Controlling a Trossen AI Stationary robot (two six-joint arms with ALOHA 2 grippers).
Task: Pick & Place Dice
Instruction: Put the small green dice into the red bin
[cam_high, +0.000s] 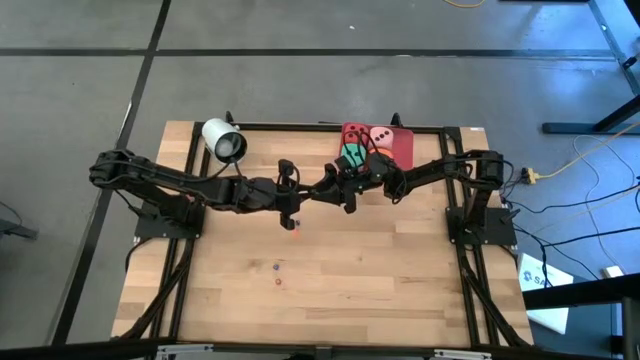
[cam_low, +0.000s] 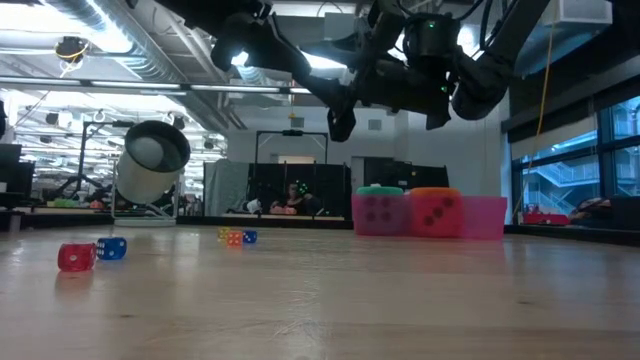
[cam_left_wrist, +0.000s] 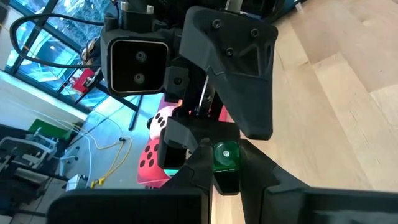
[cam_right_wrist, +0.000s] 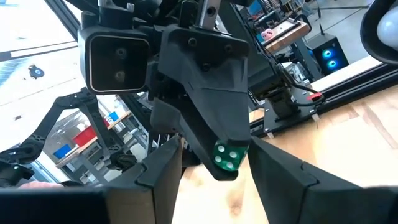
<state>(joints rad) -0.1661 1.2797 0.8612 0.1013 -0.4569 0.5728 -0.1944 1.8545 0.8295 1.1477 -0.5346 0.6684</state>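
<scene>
Aloft, left gripper (cam_left_wrist: 227, 171) fingers pinch one green die (cam_left_wrist: 226, 157); right gripper (cam_right_wrist: 214, 171) fingers spread.

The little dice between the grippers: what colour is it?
The little dice is green with pale pips, clearest in the right wrist view.

white cylinder (cam_high: 223, 140) on its side, table's far-left | flat red tray (cam_high: 402, 148) far-centre | wooden table (cam_high: 330, 270)

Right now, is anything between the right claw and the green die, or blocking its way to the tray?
Nothing visible. The small green die appears pinched in the left claw, and the right claw is already open around it in mid-air. The red tray lies just beyond, partly taken up by a pink cube and an orange cube.
</scene>
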